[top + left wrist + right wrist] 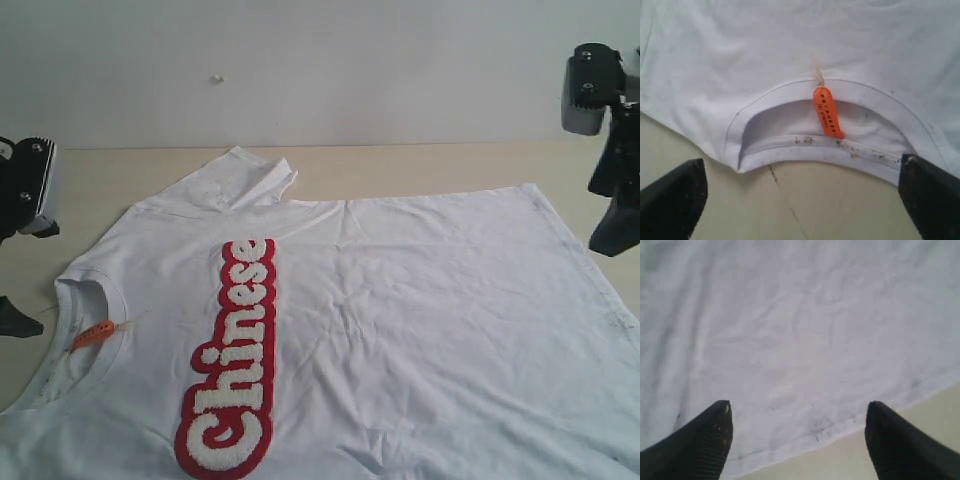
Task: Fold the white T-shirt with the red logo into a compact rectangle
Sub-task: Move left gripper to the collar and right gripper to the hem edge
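Note:
The white T-shirt (400, 310) lies spread flat on the table, front up, with its collar (85, 330) to the left and its hem to the right. The red logo (235, 360) runs down the chest. An orange neck tag (827, 112) hangs inside the collar (815, 150). My left gripper (802, 167) hovers open just outside the collar, over bare table, holding nothing. My right gripper (799, 407) is open above the hem edge (840, 432), its fingers (710, 440) clear of the cloth.
The far sleeve (255, 175) lies flat, sticking out from the shoulder. Bare beige table (420, 165) shows behind the shirt, ending at a white wall. The left arm's wrist (28, 185) and the right arm (612, 190) stand at the view's two side edges.

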`<action>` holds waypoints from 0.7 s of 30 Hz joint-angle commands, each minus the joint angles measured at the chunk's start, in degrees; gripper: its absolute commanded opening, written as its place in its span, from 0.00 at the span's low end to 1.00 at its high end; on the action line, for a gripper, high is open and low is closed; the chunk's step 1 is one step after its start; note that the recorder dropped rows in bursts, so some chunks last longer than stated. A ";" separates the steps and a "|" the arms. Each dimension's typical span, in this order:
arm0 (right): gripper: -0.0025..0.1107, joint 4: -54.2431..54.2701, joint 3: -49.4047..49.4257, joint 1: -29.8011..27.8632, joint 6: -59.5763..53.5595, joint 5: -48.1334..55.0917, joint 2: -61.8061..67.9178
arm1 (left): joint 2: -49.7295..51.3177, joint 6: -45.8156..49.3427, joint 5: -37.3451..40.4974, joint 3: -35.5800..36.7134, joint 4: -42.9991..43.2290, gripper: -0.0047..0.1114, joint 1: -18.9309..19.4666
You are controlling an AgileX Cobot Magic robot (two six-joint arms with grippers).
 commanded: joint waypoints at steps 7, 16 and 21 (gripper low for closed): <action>0.95 -1.26 -1.60 0.01 0.08 2.50 4.85 | 5.84 0.24 0.98 -0.55 -1.07 0.95 -0.02; 0.95 -8.62 7.14 0.01 -12.32 -1.00 5.26 | 5.85 1.66 5.67 -0.55 -1.53 0.95 -0.02; 0.95 -15.23 6.10 0.01 -7.59 -5.93 9.12 | 5.85 3.22 5.94 -0.55 -1.53 0.95 -0.02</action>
